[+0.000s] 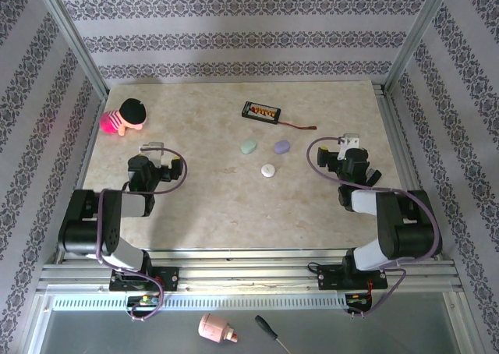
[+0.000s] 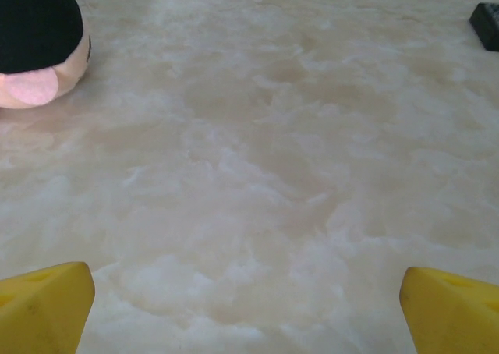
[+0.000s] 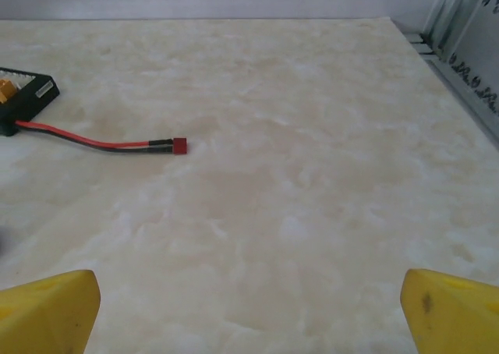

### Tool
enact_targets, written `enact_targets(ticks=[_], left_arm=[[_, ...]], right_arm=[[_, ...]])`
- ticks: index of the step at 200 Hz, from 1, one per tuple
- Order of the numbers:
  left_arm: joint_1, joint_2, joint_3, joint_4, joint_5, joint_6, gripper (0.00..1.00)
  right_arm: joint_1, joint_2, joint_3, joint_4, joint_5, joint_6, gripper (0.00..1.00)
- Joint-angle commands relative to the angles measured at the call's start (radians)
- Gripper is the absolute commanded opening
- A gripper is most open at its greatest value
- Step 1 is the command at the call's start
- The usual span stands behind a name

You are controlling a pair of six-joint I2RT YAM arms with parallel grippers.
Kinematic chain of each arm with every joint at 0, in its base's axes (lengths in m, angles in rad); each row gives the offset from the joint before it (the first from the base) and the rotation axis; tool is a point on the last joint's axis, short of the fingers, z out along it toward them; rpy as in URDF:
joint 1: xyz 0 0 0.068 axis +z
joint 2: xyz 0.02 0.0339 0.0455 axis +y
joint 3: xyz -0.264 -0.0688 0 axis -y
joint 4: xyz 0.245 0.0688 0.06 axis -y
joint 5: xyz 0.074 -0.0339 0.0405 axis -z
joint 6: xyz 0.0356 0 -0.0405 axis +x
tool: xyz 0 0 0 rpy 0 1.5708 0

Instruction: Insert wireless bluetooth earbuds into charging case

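Note:
Three closed pebble-shaped charging cases lie mid-table: a mint-green one (image 1: 248, 146), a lavender one (image 1: 281, 146) and a white one (image 1: 268, 170). The earbuds are hidden. My left gripper (image 1: 153, 146) hovers at the table's left, well left of the cases, and is open. In the left wrist view the left gripper (image 2: 249, 307) has only bare tabletop between its yellow fingertips (image 2: 47, 303). My right gripper (image 1: 351, 141) sits right of the lavender case, open. The right gripper (image 3: 249, 311) also holds nothing between its yellow fingertips (image 3: 452, 307).
A black rectangular board (image 1: 260, 112) with a red wire (image 3: 101, 142) lies behind the cases. A pink doll with black hair (image 1: 125, 118) sits at the back left. A pink object (image 1: 217, 329) and a screwdriver (image 1: 269, 330) lie below the table's front rail.

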Motion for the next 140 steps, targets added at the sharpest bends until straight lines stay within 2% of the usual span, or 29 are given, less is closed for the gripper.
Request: enact_targets(ticks=[1, 19, 140], left_arm=[[0.008, 0.04, -0.005, 0.13, 0.004, -0.036, 0.99], [0.002, 0.04, 0.003, 0.113, -0.036, -0.038, 0.99], [-0.017, 0.037, 0.016, 0.08, -0.049, -0.02, 0.99]], right_arm=[[-0.008, 0.003, -0.018, 0.099, -0.047, 0.008, 0.98], [-0.007, 0.025, -0.032, 0.163, -0.044, 0.01, 0.98], [-0.002, 0.015, -0.026, 0.134, -0.038, 0.004, 0.98]])
